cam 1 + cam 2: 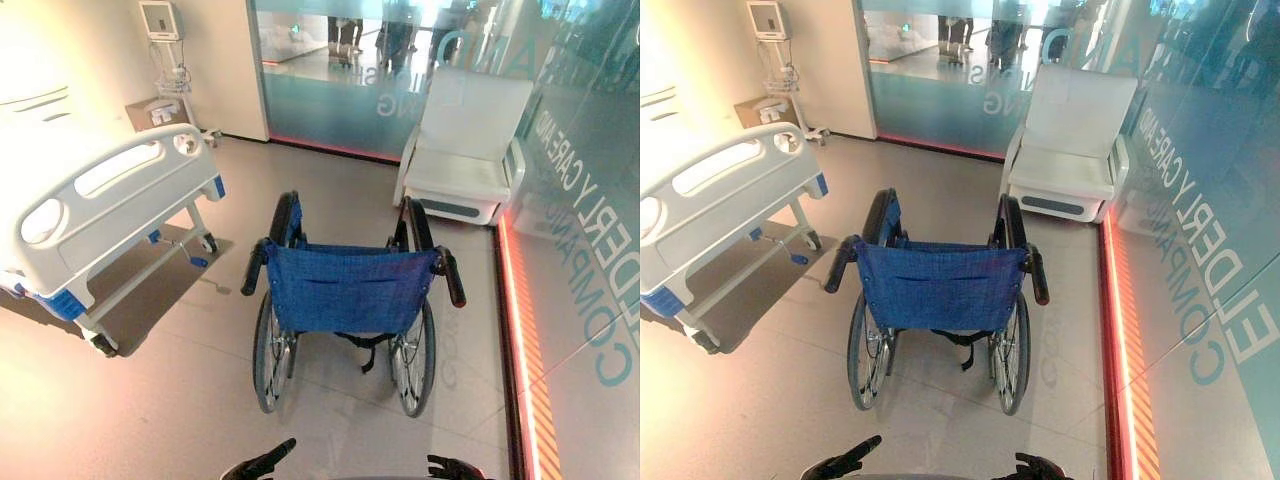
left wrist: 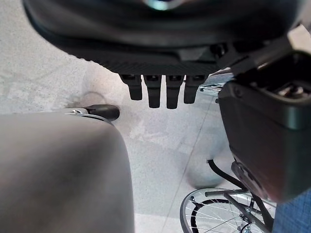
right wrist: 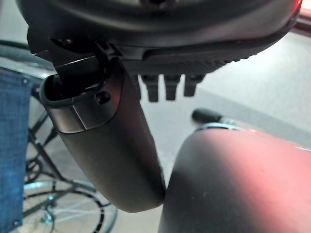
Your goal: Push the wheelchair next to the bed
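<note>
The blue-backed wheelchair (image 1: 350, 300) stands ahead of me, its back toward me, with the hospital bed (image 1: 95, 215) off to its left and apart from it. My left hand (image 1: 262, 465) and right hand (image 1: 452, 467) hang low behind its push handles (image 1: 254, 268), fingers relaxed, holding nothing.

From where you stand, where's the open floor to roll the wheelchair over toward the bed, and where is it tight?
Open floor lies between the wheelchair and the bed on its left, and in front of both hands, left hand and right hand. It is tighter on the right, along the glass wall, and ahead by the white armchair.
</note>
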Controlling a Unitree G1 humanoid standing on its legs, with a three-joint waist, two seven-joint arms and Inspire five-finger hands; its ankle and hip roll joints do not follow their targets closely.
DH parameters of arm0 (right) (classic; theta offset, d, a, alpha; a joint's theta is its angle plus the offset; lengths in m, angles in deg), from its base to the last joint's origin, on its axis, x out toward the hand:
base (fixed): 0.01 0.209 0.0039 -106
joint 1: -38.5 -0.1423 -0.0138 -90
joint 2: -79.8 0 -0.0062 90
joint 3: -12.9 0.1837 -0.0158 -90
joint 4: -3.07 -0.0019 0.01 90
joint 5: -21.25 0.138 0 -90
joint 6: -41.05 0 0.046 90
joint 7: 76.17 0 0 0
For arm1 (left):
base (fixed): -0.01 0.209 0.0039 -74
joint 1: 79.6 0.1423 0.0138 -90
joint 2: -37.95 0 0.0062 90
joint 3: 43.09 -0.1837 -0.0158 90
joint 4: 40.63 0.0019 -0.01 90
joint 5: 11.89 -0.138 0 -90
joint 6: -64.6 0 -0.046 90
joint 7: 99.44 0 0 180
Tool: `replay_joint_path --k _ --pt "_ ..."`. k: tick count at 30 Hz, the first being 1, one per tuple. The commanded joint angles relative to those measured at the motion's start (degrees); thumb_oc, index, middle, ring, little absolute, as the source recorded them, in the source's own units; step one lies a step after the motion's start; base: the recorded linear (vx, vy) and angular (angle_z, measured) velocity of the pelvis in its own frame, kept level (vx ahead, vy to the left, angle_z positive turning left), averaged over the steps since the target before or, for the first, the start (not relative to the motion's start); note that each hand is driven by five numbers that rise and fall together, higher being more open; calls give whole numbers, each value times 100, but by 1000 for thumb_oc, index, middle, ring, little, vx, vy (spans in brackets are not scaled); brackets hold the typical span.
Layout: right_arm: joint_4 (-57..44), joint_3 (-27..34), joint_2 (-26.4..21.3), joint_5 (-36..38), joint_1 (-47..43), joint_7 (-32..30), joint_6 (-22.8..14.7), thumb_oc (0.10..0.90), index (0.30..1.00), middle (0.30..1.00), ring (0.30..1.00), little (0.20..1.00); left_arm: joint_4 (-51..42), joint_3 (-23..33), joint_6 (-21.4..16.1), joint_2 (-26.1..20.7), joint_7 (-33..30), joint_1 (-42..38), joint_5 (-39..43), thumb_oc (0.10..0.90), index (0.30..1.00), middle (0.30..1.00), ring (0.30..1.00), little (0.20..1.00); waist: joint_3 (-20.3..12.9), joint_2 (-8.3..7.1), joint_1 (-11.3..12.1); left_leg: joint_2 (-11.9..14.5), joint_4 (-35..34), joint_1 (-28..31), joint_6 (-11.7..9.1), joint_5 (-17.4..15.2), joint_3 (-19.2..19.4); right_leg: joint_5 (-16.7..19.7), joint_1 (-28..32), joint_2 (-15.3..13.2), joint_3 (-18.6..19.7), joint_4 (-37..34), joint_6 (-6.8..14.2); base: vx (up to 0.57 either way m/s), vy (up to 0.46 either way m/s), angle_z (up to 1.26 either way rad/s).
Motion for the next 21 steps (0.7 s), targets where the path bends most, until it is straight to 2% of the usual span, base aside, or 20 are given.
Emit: replay_joint_path --k 1,7,9,12,15,16,17,18,19,20,21 --pt "253 -280 -38 -3 -329 116 -57 800 900 900 900 900 218 44 -85 211 -120 -481 -196 800 900 900 900 900 60 98 -76 -170 58 -89 -165 -140 135 9 160 212 -209 -16 -106 0 0 0" --pt "285 -160 -44 324 -309 -13 -76 800 900 900 900 900 246 156 -18 194 -399 -564 -15 800 900 900 900 900 45 106 -54 -185 58 -78 -166 -140 91 -2 191 204 -254 -16 -98 0 0 0" --pt "263 125 -106 1065 -335 -218 -15 800 900 900 900 900 263 254 -89 146 -452 -585 81 800 900 900 900 900 49 107 -53 -194 58 -66 -164 -135 77 -2 208 204 -260 -16 -91 0 0 0" --pt "212 438 -235 1206 -337 -332 -34 800 900 900 900 900 257 408 -170 57 -570 -577 238 800 900 900 900 900 61 115 -74 -190 58 -47 -164 -143 87 -6 224 215 -242 -16 -89 0 0 0" --pt "133 843 -726 1207 -417 -399 -122 800 900 900 900 900 142 688 -239 -289 -763 -677 414 800 900 900 900 900 82 119 -70 -176 58 -44 -173 -143 90 -4 223 217 -240 -16 -76 0 0 0" --pt "52 1059 -1092 1205 -488 -416 -95 800 900 900 900 900 41 859 -204 -554 -950 -741 401 800 900 900 900 900 88 115 -60 -169 58 -45 -179 -140 87 1 223 214 -241 -16 -62 0 0 0" --pt "43 1078 -1136 1192 -497 -414 -101 800 900 900 900 900 28 881 -181 -593 -947 -750 407 800 900 900 900 900 90 115 -60 -168 58 -45 -180 -139 87 2 223 214 -241 -16 -60 0 0 0" --pt "-55 1218 -1489 1175 -549 -387 -114 800 900 900 900 900 -69 1057 -147 -933 -938 -807 545 800 900 900 900 900 88 113 -58 -163 58 -55 -190 -129 91 16 212 209 -243 -16 -49 0 0 0" --pt "-92 1261 -1591 1189 -566 -386 -153 800 900 900 900 900 -109 1115 -160 -1030 -944 -828 585 800 900 900 900 900 91 112 -58 -162 58 -57 -193 -127 92 19 210 208 -245 -16 -46 0 0 0" --pt "-320 1450 -1998 1202 -612 -396 -125 800 900 900 900 900 -344 1365 -144 -1449 -968 -904 614 800 900 900 900 900 98 106 -57 -160 58 -61 -204 -123 98 29 202 201 -251 -16 -35 0 0 0" --pt "-431 1525 -2164 1169 -632 -399 -96 800 900 900 900 900 -464 1438 -73 -1629 -946 -938 638 800 900 900 900 900 94 104 -58 -160 58 -77 -208 -118 100 35 187 198 -251 -16 -31 -33 14 1"
